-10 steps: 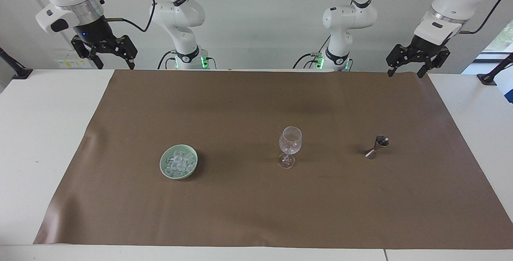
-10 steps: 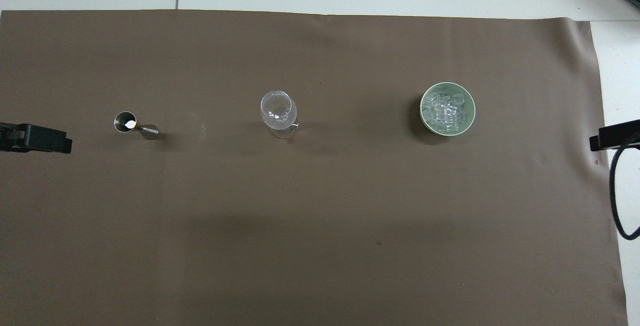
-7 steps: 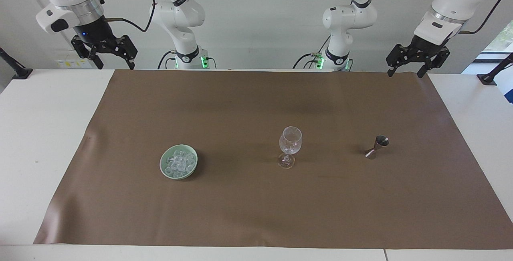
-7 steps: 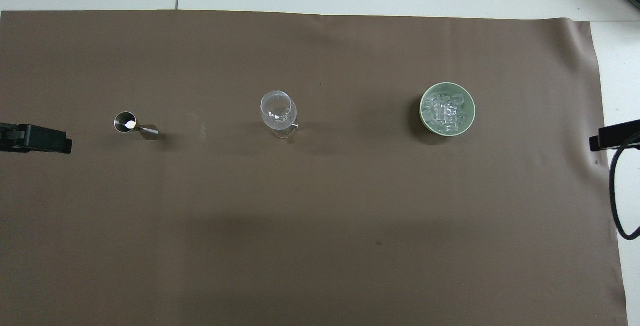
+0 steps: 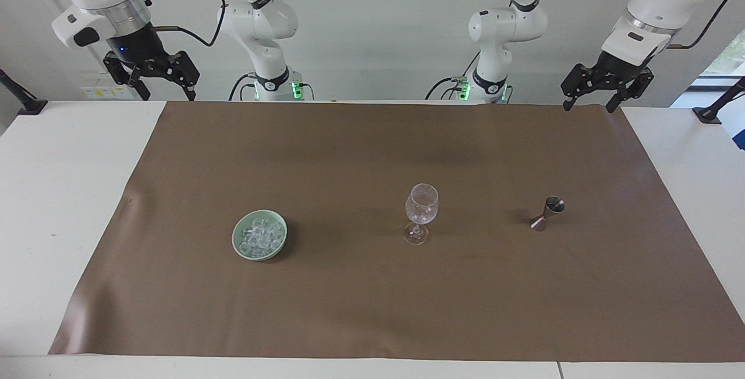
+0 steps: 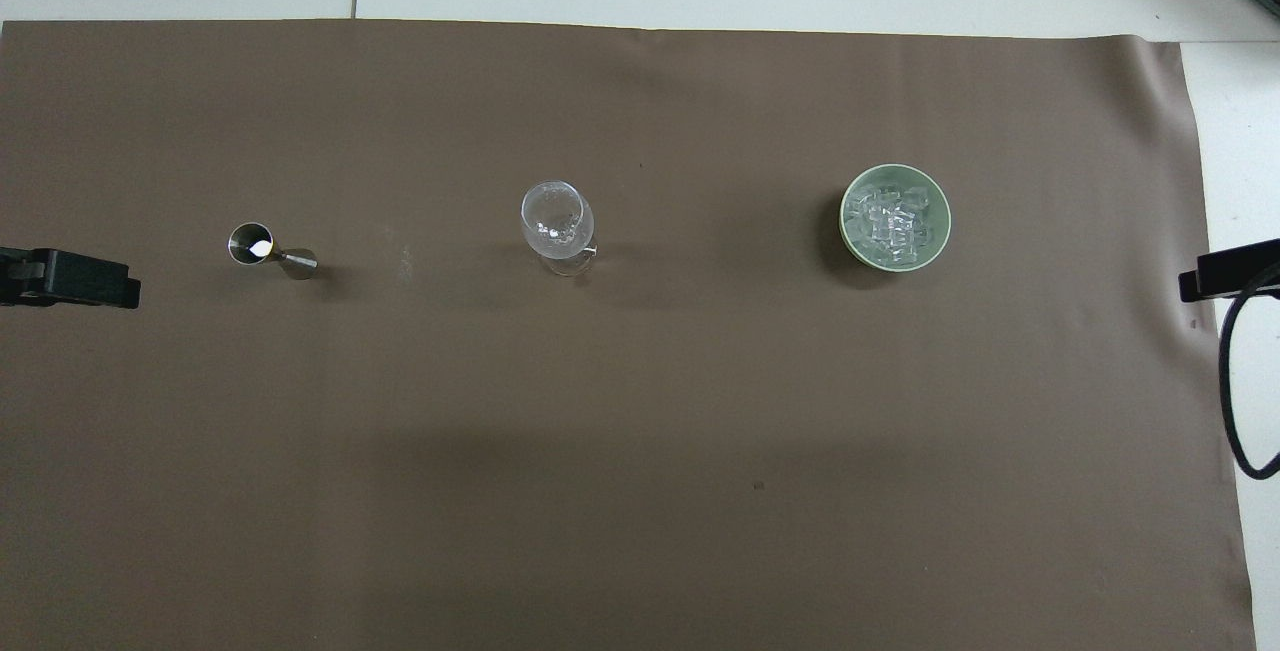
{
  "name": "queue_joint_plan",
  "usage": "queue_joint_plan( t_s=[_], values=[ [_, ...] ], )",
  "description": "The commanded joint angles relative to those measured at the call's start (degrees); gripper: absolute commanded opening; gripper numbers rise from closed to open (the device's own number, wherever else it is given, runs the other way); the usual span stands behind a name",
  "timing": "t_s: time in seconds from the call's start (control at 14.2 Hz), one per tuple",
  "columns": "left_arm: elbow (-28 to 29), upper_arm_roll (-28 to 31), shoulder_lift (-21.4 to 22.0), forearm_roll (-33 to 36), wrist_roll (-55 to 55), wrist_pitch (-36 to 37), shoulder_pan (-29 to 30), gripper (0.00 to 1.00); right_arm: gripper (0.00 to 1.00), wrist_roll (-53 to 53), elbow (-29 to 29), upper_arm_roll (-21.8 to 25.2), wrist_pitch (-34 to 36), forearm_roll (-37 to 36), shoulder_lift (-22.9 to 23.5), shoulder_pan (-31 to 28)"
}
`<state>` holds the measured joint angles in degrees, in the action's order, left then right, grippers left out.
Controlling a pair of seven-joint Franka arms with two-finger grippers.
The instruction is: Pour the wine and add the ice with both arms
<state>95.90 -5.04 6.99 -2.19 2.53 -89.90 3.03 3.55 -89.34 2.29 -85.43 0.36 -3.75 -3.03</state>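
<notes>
Nothing had been started, as far as I could judge: both white jointed arms hung raised at the robots' edge of the bench, each waiting with its fingers spread and empty. The left hand (image 5: 589, 98) hovered over the middle of the brown mat's edge at its own end, the right hand (image 5: 156, 84) just off the middle of the mat's edge at the other end.

Taking the clear stemmed wine glass (image 5: 421, 211) as the centre, one small steel hourglass-shaped jigger (image 5: 547, 213) stood well apart from it toward the left arm's end, and one pale green round bowl (image 5: 238, 240) sat well apart toward the right arm's end. The ice (image 5: 259, 234), small glassy cubes heaped in that bowl, was perhaps a dozen pieces; I couldn't count them surely.

The next move, I reckoned, called for the left hand to descend on the jigger's narrow waist while the right went for a cube.
</notes>
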Motion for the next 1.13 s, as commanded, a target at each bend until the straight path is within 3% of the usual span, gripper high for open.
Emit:
queue_joint_plan(
  t_s=[0.0,0.42,0.85,1.06],
  values=[
    [0.0,0.2,0.8,-0.6,-1.5,1.2,0.4,1.00,1.00,1.7,-0.1,0.1,0.3,0.9,-0.1,-0.1],
    [2.2,0.6,1.0,-1.2,-16.5,1.0,0.7,1.00,1.00,1.6,-0.1,0.1,0.3,0.9,-0.1,-0.1],
    [5.2,0.7,0.9,-8.1,-34.6,0.7,4.4,1.00,1.00,1.6,-0.1,0.1,0.3,0.9,-0.1,-0.1],
    [6.0,0.7,0.1,-14.8,-38.5,0.7,9.8,1.00,1.00,1.7,-0.1,0.1,0.3,0.9,-0.1,-0.1]
  ],
)
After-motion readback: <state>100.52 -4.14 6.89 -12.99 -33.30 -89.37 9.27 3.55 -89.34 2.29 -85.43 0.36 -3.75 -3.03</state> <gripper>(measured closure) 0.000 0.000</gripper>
